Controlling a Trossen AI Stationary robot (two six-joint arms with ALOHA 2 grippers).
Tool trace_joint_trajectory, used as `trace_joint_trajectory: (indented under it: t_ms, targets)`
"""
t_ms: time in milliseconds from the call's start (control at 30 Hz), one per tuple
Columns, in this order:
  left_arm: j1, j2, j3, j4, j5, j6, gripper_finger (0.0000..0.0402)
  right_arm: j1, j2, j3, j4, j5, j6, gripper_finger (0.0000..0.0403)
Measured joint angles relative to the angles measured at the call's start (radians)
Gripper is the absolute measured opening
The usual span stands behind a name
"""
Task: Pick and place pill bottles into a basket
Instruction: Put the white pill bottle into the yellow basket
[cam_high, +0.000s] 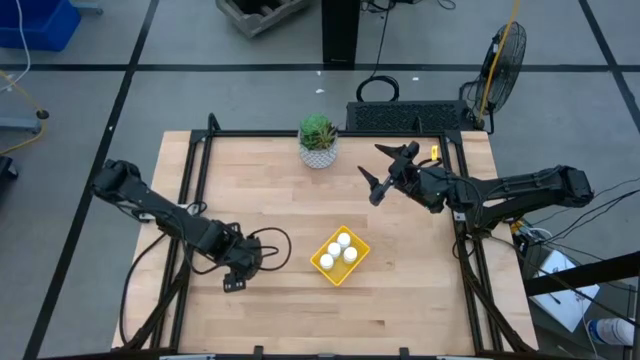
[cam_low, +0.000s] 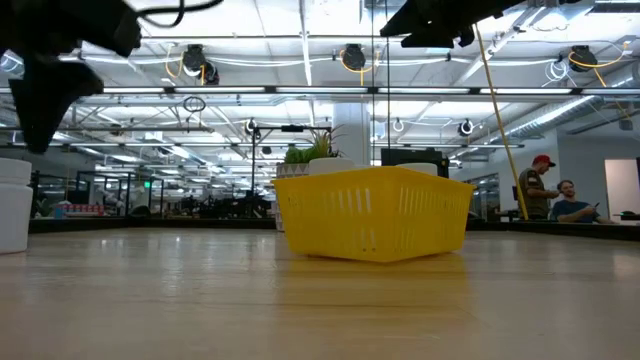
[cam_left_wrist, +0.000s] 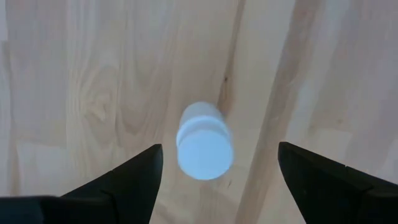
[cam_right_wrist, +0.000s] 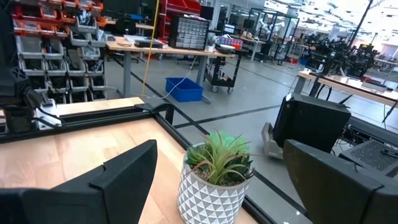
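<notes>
One white pill bottle stands upright on its base on the wooden table; it also shows at the left edge of the low view. My left gripper hangs above it near the table's front left, pointing down and open, one finger on either side of the bottle without touching it. The yellow basket sits on the table right of it and holds several white bottles. My right gripper is open and empty, raised over the far right part of the table.
A white patterned plant pot with a green plant stands at the table's far edge; it also shows in the right wrist view. A black frame edges the table. Bare wood lies between the basket and the left gripper.
</notes>
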Motion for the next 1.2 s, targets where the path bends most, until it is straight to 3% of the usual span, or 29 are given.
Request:
trace_joint_trajectory:
  t_ms: [533, 833, 1033, 1200]
  targets:
    - [-0.002, 0.0, -0.163, 0.144, 0.034, -0.009, 0.0301, 0.001, 0.0, 0.0, 0.0, -0.001, 0.001, 0.0338]
    - [-0.002, 0.0, -0.174, 0.165, 0.035, 0.002, 0.0295, 0.0, 0.0, 0.0, 0.0, -0.002, 0.001, 0.0338]
    - [-0.002, 0.0, -0.174, 0.165, 0.022, 0.002, 0.0263, 0.0, 0.0, 0.0, 0.0, -0.001, 0.001, 0.0338]
    - [0.006, 0.0, -0.174, 0.166, -0.002, 0.015, 0.0205, 0.0, 0.0, 0.0, 0.0, -0.001, 0.001, 0.0338]
